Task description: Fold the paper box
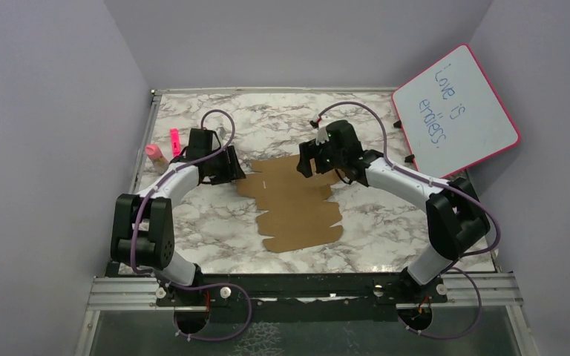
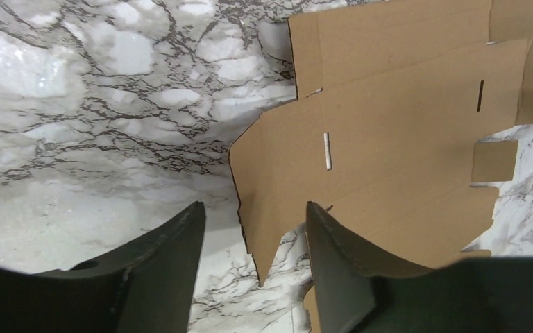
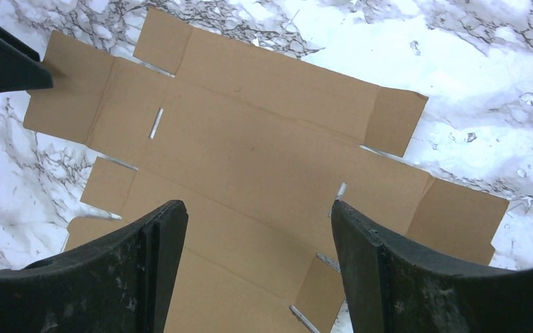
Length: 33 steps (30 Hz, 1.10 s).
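The paper box (image 1: 297, 204) is a flat brown die-cut cardboard sheet with tabs, slots and creases, lying unfolded on the marble table in the middle. It also shows in the left wrist view (image 2: 395, 132) and in the right wrist view (image 3: 250, 146). My left gripper (image 1: 226, 169) is open and empty at the sheet's left edge; a pointed tab of the sheet lies between its fingers (image 2: 253, 222). My right gripper (image 1: 313, 159) is open and empty, hovering over the sheet's far right part (image 3: 257, 215).
A pink-framed whiteboard (image 1: 456, 111) with blue writing leans at the back right. Small pink objects (image 1: 165, 144) lie at the table's left edge. Purple walls enclose the table on three sides. A metal rail (image 1: 304, 289) runs along the front.
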Motion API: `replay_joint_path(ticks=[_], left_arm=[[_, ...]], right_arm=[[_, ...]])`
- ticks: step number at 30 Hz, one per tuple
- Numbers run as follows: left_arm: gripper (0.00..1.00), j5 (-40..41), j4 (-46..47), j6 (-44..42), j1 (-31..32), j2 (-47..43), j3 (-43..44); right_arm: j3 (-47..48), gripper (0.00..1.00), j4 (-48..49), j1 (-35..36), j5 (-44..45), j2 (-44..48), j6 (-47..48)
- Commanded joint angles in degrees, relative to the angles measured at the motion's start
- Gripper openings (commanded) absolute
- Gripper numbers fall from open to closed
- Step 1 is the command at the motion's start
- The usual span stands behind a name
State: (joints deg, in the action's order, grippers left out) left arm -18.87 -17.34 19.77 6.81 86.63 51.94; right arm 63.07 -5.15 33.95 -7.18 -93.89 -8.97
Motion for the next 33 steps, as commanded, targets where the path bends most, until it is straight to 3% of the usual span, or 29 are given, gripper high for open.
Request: replay_joint_path(ticks=[1,10,17,26,33], left_arm=[[0.52,-4.0,-0.5,-1.6,-0.3,2.4,2.8],[0.30,-6.1,-0.5,-1.7,-0.4,6.0,3.5],[0.02,-5.0,-1.2,-4.7,-0.4,4.6,6.2],[0.00,-6.2,-1.5,-9.4,-0.2,1.1,8.4],[0.00,-6.5,-1.4,-12.5,0.2,-2.9,8.8]], right_arm=[[2.1,0.82,2.8,0.0,-3.5,-1.4,0.6],[2.5,0.83,4.0,0.0,-4.0,-2.3,2.3],[6.2,0.89,2.2,-0.4,-6.1,-3.6,8.3],[16.2,0.94,-4.7,-5.5,-21.4,-7.6,21.1],[23.7,0.93,-10.7,-6.2,-25.0,-12.3,29.4]])
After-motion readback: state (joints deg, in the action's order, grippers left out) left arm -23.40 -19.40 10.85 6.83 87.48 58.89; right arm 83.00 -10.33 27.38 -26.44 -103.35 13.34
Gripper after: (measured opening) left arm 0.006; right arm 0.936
